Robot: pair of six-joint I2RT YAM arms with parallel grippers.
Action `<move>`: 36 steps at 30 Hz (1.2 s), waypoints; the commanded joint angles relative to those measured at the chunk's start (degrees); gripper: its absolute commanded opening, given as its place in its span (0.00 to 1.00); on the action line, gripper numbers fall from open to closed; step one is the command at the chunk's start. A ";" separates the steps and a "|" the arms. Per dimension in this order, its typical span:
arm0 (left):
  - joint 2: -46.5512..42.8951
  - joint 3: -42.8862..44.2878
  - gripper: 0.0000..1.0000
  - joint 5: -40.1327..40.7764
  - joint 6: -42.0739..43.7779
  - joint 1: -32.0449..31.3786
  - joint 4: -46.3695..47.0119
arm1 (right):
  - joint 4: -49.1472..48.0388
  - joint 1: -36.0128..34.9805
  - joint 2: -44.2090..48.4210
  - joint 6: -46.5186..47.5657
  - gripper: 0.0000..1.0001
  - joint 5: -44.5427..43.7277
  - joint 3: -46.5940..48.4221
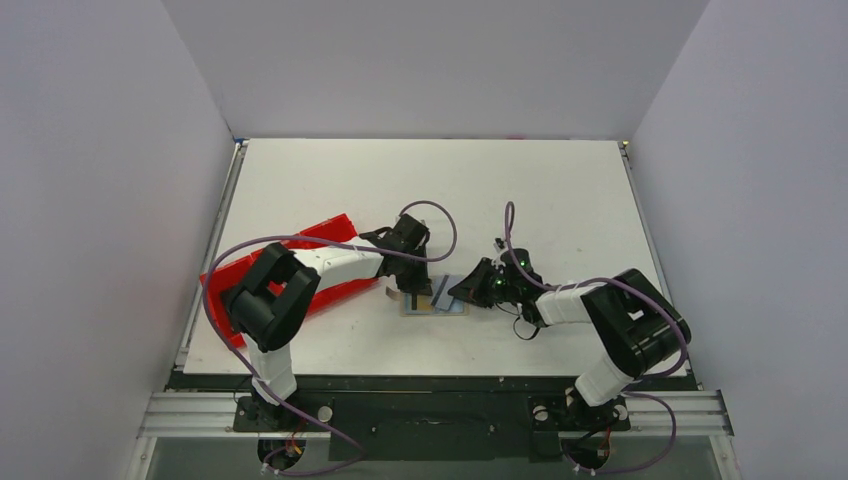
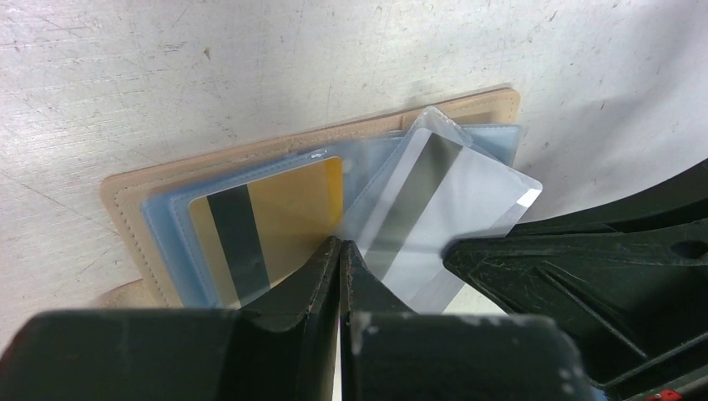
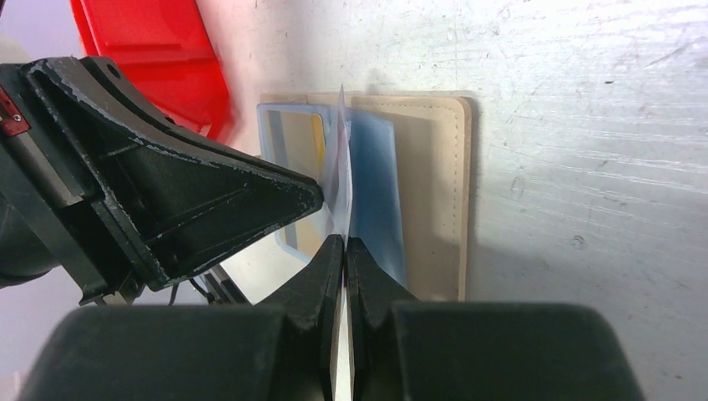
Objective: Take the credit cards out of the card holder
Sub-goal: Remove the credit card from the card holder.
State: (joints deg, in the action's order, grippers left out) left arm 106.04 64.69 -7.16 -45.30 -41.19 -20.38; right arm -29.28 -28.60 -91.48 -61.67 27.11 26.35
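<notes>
The card holder [image 2: 125, 205] is a tan stitched wallet with clear blue sleeves, lying open on the table [image 1: 435, 306]. A gold-orange card [image 2: 292, 213] with a dark stripe sits in a left sleeve. My left gripper [image 2: 340, 244] is shut, its tips pressing down on the sleeves beside that card. My right gripper [image 3: 345, 241] is shut on the pale bluish-white card [image 2: 455, 205], which stands tilted up out of the holder and shows edge-on in the right wrist view [image 3: 342, 159]. The two grippers are close together over the holder.
A red compartment tray [image 1: 330, 235] lies left of the holder under the left arm; it also shows in the right wrist view [image 3: 146, 50]. White walls enclose the table on three sides. Purple cables loop above both wrists.
</notes>
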 commanded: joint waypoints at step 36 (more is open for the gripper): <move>3.66 -1.11 0.00 6.69 1.53 1.53 -5.54 | 22.76 7.38 4.32 20.22 0.04 3.19 4.07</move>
State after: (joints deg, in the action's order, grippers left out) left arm 106.26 64.79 -7.09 -46.13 -40.99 -20.12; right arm -12.34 -22.83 -88.92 -45.67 33.28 30.61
